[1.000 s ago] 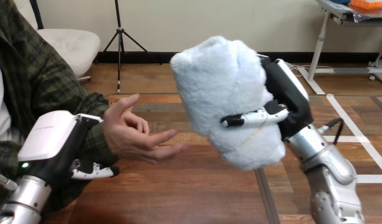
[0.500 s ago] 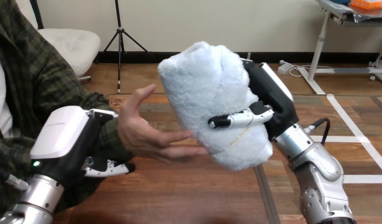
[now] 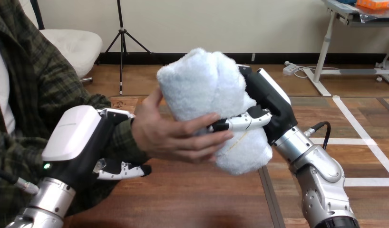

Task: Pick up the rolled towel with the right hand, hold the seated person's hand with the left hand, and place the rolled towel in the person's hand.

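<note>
A pale blue rolled towel [image 3: 207,95] is held up above the table's middle. My right hand [image 3: 266,102] is shut on it from the right, its thumb across the towel's front. The person's hand [image 3: 171,137] comes in from the left and lies against the towel's front left side, fingers spread over it and touching my thumb. My left hand [image 3: 85,142] is at the person's wrist, fingers curled round it from below and behind; the green sleeve hides part of the grip.
The wooden table [image 3: 192,199] stretches below both hands. The person's sleeved arm [image 3: 45,95] fills the left side.
My right hand carried the towel left and down into the person's hand, whose fingers now rest on it. My left hand and the person's wrist moved right.
</note>
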You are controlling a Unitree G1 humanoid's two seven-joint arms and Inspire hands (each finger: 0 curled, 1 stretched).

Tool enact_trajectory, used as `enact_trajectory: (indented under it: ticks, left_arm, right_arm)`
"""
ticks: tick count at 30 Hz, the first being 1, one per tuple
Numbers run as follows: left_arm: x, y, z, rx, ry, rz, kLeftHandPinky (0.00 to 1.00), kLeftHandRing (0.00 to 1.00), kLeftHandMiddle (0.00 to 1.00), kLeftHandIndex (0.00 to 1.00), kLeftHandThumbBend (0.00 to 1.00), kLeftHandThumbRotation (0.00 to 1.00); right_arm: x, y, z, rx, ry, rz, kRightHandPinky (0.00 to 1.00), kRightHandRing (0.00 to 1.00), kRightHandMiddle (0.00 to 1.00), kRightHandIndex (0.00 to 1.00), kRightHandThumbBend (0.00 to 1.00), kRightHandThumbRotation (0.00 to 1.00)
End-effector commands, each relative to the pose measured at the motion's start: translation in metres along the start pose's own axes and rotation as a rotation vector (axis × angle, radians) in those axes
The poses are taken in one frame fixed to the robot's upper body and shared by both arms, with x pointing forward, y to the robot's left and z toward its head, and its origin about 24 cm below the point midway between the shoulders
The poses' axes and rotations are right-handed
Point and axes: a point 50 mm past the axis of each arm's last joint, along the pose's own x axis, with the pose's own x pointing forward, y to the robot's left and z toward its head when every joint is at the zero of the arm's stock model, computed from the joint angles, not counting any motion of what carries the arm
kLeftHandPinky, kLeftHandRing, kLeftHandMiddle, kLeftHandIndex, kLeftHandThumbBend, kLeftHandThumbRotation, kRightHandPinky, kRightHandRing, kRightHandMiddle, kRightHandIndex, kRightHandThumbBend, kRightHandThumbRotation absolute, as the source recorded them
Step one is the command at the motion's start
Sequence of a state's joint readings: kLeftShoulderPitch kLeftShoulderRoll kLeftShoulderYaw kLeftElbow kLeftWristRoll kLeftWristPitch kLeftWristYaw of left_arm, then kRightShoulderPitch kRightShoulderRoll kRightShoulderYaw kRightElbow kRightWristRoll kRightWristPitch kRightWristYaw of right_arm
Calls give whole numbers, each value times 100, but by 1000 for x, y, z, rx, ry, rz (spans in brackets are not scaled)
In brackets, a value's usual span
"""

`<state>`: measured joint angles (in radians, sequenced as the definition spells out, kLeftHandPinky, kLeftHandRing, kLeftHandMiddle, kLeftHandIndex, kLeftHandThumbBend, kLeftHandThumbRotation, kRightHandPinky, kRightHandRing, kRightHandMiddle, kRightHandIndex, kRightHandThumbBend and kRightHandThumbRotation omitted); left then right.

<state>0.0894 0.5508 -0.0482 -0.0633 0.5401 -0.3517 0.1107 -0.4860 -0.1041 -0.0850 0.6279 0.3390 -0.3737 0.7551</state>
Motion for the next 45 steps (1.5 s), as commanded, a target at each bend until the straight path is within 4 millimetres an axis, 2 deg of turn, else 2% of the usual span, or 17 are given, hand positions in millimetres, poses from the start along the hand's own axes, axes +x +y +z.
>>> enact_trajectory:
  ticks: [1, 24, 45]
  left_arm:
    - [10, 7, 23, -57, -117, 68, 25, 30, 35, 36, 95, 0]
    - [10, 4, 44, -121, -153, 45, 23, 29, 35, 35, 96, 0]
    - [12, 0, 50, -159, -173, 46, 23, 28, 34, 35, 95, 0]
  right_arm:
    - [28, 2, 23, -65, -106, 49, 10, 17, 28, 33, 71, 0]
    - [28, 12, 7, -56, -87, 87, 11, 18, 30, 33, 71, 0]
    - [25, 22, -2, -20, -93, 92, 13, 20, 31, 35, 73, 0]
